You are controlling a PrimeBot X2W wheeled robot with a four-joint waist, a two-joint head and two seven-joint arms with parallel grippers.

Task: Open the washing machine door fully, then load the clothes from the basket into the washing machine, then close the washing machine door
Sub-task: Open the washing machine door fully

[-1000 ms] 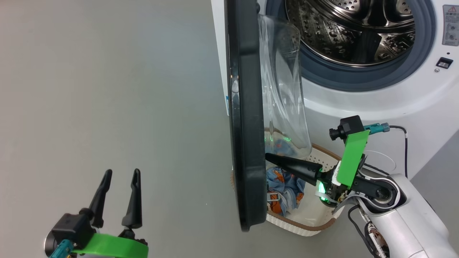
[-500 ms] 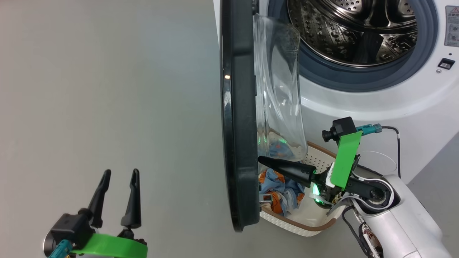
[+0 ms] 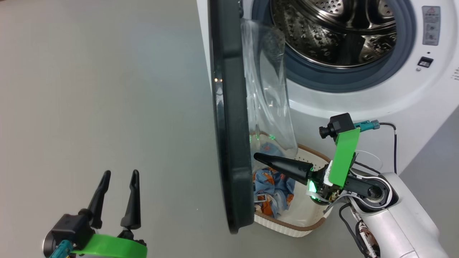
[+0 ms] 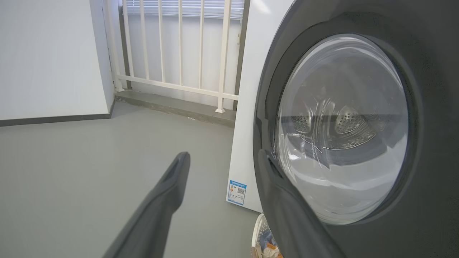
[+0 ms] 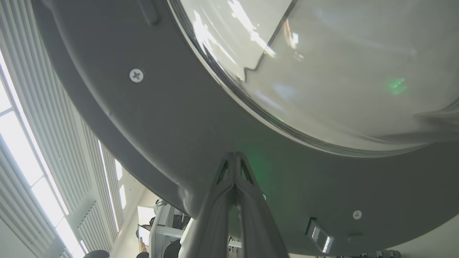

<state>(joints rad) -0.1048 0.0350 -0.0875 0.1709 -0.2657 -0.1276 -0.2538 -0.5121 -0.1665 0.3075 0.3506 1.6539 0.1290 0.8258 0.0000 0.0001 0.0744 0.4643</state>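
The washing machine door (image 3: 229, 118) hangs approx. edge-on, swung out from the washing machine (image 3: 358, 104). R end effector (image 3: 256, 156) closed, empty, tip against door's inner face. L end effector (image 3: 121, 173) open wide over floor (image 3: 107, 89). Clothes (image 3: 272, 182) in basket (image 3: 287, 227) just behind door.

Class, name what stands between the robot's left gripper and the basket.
The open washing machine door, seen edge-on, stands between the left gripper and the basket. The head view shows this.

left gripper (image 3: 121, 173) spread wide — right gripper (image 3: 256, 156) pinched together
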